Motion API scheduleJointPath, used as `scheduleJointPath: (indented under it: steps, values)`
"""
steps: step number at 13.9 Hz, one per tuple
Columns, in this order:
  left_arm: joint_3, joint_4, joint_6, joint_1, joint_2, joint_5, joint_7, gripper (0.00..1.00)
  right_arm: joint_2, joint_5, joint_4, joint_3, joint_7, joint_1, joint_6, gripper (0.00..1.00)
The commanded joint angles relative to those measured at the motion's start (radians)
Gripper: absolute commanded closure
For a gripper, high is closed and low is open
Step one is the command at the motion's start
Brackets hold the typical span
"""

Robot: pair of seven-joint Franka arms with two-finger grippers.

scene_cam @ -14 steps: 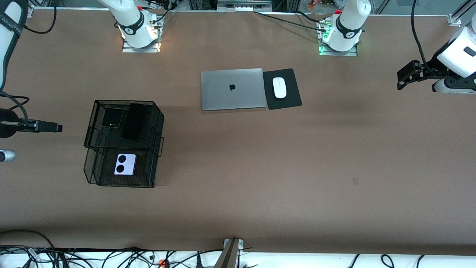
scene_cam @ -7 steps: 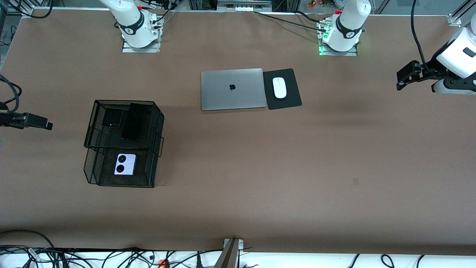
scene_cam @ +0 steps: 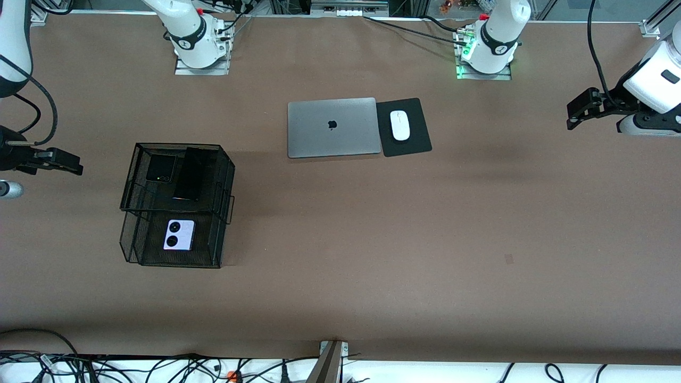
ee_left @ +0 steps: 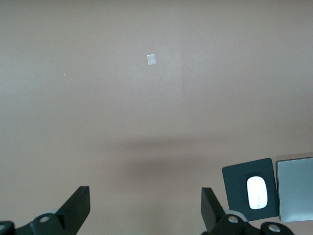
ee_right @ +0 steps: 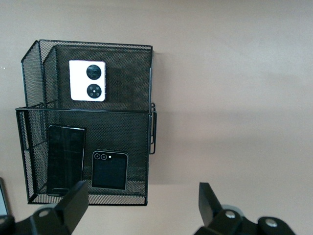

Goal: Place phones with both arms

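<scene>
Three phones lie in a black mesh two-tier rack toward the right arm's end of the table. On the upper tier are a small black flip phone and a long black slab phone, side by side. The lower tier holds a lilac flip phone with two round lenses. My right gripper hangs open and empty beside the rack, over the table's end. At the other end my left gripper waits, open and empty, over bare table.
A shut silver laptop lies between the two bases. Beside it a white mouse rests on a black pad. Cables run along the table's front edge.
My right gripper drew back from the rack toward the table's end, then shifted a little toward the bases. The left arm and the phones have not moved.
</scene>
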Motion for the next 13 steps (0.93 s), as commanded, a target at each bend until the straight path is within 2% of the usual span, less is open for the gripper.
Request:
scheduleJointPath:
  steps: [1, 5, 7, 13]
  values:
    - [-0.003, 0.025, -0.019, 0.005, 0.009, -0.004, -0.003, 0.0, -0.012, -0.01, -0.014, 0.02, 0.026, -0.023, 0.008, 0.0]
    - [-0.003, 0.025, -0.019, 0.005, 0.009, -0.004, -0.005, 0.0, -0.012, -0.003, -0.013, 0.022, 0.063, -0.021, -0.017, 0.0]
    - [-0.003, 0.026, -0.019, 0.005, 0.009, -0.004, -0.005, 0.0, -0.012, 0.086, -0.011, 0.019, 0.085, -0.024, -0.017, 0.0]
    - [-0.002, 0.029, -0.019, 0.005, 0.009, -0.004, -0.005, 0.0, -0.014, 0.097, -0.009, 0.016, 0.08, -0.021, -0.028, 0.0]
